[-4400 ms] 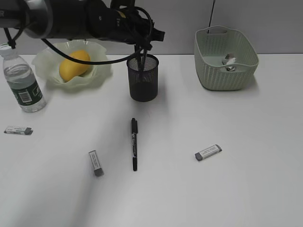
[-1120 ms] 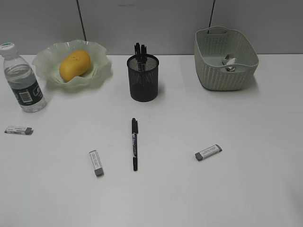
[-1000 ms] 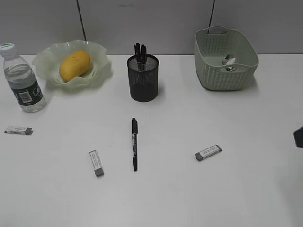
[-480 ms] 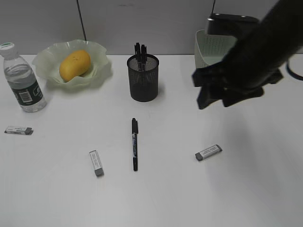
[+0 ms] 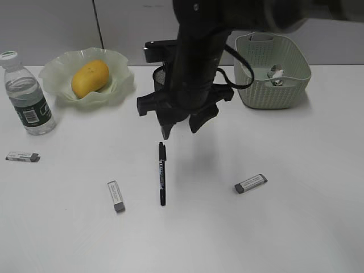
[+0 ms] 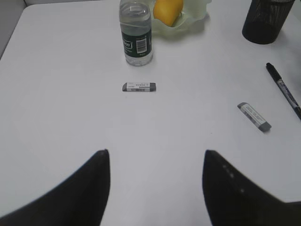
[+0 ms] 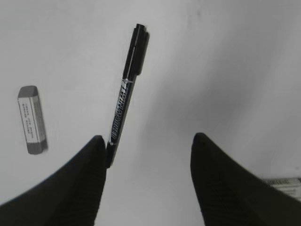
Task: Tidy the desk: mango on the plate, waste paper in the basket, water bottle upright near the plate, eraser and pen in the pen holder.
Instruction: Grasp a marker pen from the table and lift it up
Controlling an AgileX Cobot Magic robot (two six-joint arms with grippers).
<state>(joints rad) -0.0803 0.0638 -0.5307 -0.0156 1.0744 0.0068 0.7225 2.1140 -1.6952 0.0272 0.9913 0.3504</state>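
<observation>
Pen [image 5: 161,173] lay loose on the tabletop [image 5: 296,227], nearer than the right gripper [image 5: 180,128] hovering wide-jawed above its cap end, holder [image 6: 266,21] beyond. Left gripper [image 6: 155,165] also gaped, empty. Risk: descending off-centre, one jaw could nudge the pen and roll it away.

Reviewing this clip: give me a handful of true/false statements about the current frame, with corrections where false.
1. The mango lies on the plate. True.
2. The water bottle lies on its side. False: it stands upright, left of the plate.
3. The right hand grips the pen. False: it is open above the pen, which lies on the desk.
4. Three erasers lie on the desk. True.
5. The left hand holds an eraser. False: it is open and empty.
</observation>
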